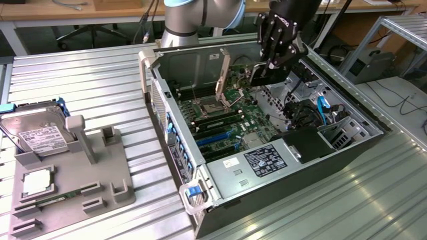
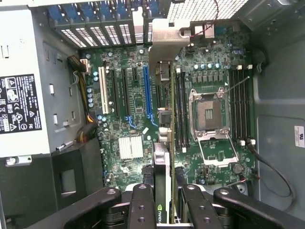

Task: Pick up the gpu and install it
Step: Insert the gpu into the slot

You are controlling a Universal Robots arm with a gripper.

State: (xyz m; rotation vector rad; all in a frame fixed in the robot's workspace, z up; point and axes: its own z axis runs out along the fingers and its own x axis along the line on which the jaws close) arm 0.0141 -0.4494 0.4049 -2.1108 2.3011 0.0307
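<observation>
On the exterior view's left, a hard drive (image 1: pixel 40 135) rests in a grey fixture tray (image 1: pixel 107 185). The open computer case (image 1: pixel 157 95) lies at centre. Toward the right, the gripper (image 1: pixel 270 70) hangs over the motherboard (image 1: pixel 230 127), its fingers clamped on the gpu (image 2: pixel 162 171), which is held edge-on above the board.

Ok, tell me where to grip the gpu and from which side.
Take the gpu by its upper long edge, pinching the two flat faces, from above the open case: it stands on edge over the motherboard, thin and flat. The tool grips it so.
</observation>
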